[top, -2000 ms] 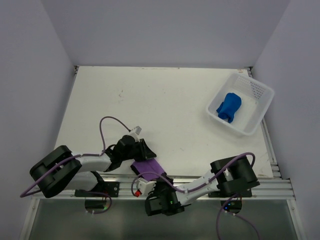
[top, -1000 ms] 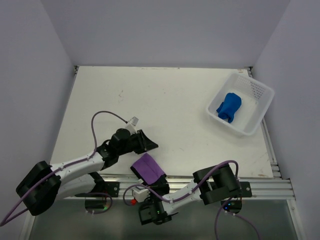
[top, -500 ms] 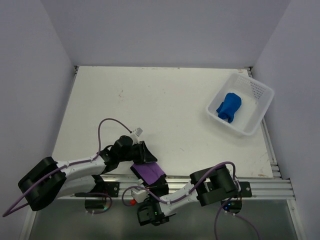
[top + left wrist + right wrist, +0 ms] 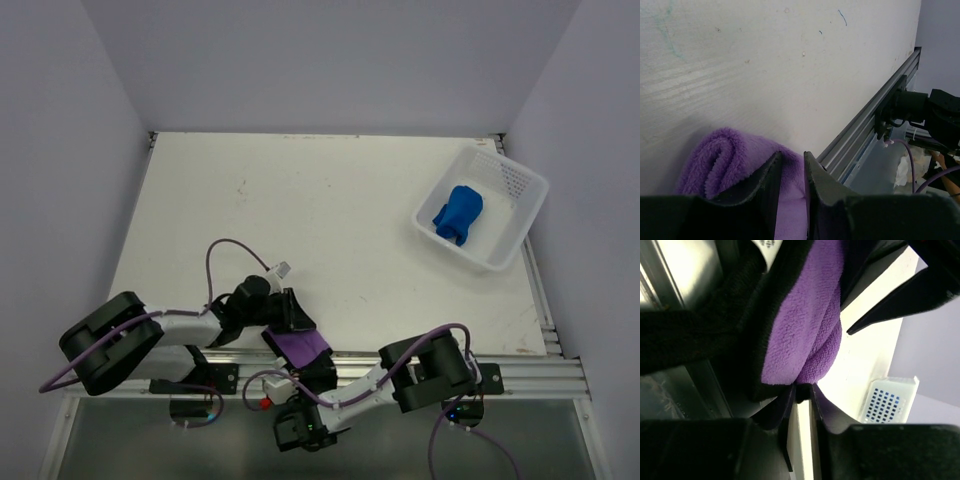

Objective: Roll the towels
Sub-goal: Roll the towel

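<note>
The purple towel (image 4: 298, 346) lies partly rolled at the table's near edge, and its black section hangs over the rail. In the left wrist view the purple towel (image 4: 727, 157) fills the narrow gap between the fingers of my left gripper (image 4: 791, 159). That left gripper (image 4: 296, 316) sits on the towel's far side. My right gripper (image 4: 802, 389) reaches up from below the table edge and is shut on the dark trim of the purple towel (image 4: 805, 325). It shows in the top view (image 4: 318, 376) too. The blue towel (image 4: 459, 213) lies rolled in the basket.
The white perforated basket (image 4: 520, 236) stands at the table's far right and also shows in the right wrist view (image 4: 887, 400). The aluminium rail (image 4: 865, 127) runs along the near table edge beside the towel. The white tabletop (image 4: 300, 200) stretches beyond.
The left gripper, just beyond the purple towel a second ago, has come back onto it, still partly open. The right arm stays low, below the table edge.
</note>
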Action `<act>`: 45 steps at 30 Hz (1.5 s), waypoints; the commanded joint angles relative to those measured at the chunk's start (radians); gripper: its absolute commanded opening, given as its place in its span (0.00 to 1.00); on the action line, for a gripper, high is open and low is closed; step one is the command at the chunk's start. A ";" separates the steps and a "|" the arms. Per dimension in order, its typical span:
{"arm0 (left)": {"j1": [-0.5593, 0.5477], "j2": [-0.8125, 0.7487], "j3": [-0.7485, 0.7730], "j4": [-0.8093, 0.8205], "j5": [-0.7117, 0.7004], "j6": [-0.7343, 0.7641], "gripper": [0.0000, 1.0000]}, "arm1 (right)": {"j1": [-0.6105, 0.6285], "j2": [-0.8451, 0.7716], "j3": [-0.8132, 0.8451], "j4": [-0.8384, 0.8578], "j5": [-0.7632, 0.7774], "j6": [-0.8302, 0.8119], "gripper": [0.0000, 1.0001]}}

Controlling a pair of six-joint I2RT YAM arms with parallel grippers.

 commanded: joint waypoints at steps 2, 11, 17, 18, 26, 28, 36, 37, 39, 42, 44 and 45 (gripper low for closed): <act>-0.010 0.031 -0.081 -0.035 -0.077 0.068 0.29 | 0.002 -0.133 -0.048 0.054 -0.043 0.115 0.24; -0.009 0.053 -0.090 -0.020 -0.104 0.082 0.29 | -0.020 -0.526 -0.246 0.231 -0.202 0.102 0.55; -0.010 0.056 -0.107 0.003 -0.103 0.079 0.29 | -0.151 -0.775 -0.368 0.355 -0.430 0.162 0.48; -0.011 0.053 -0.109 0.003 -0.103 0.078 0.29 | -0.184 -0.806 -0.388 0.376 -0.463 0.188 0.45; -0.009 0.027 -0.121 -0.008 -0.106 0.079 0.29 | -0.495 -0.981 -0.552 0.570 -0.724 0.372 0.35; -0.011 0.024 -0.121 -0.011 -0.106 0.079 0.29 | -0.543 -0.973 -0.571 0.625 -0.796 0.401 0.36; -0.009 -0.006 -0.129 -0.029 -0.110 0.079 0.29 | -0.581 -0.835 -0.632 0.771 -0.916 0.533 0.49; -0.009 -0.010 -0.132 -0.031 -0.112 0.078 0.29 | -0.580 -0.827 -0.645 0.798 -0.925 0.538 0.50; -0.011 -0.021 -0.133 -0.041 -0.116 0.079 0.29 | -0.581 -0.800 -0.648 0.805 -0.925 0.549 0.50; -0.011 -0.029 -0.132 -0.046 -0.118 0.079 0.29 | -0.581 -0.768 -0.651 0.818 -0.933 0.553 0.51; -0.011 -0.029 -0.133 -0.044 -0.117 0.079 0.29 | -0.581 -0.754 -0.651 0.825 -0.940 0.553 0.51; -0.010 -0.029 -0.132 -0.046 -0.118 0.079 0.29 | -0.581 -0.746 -0.652 0.834 -0.943 0.553 0.51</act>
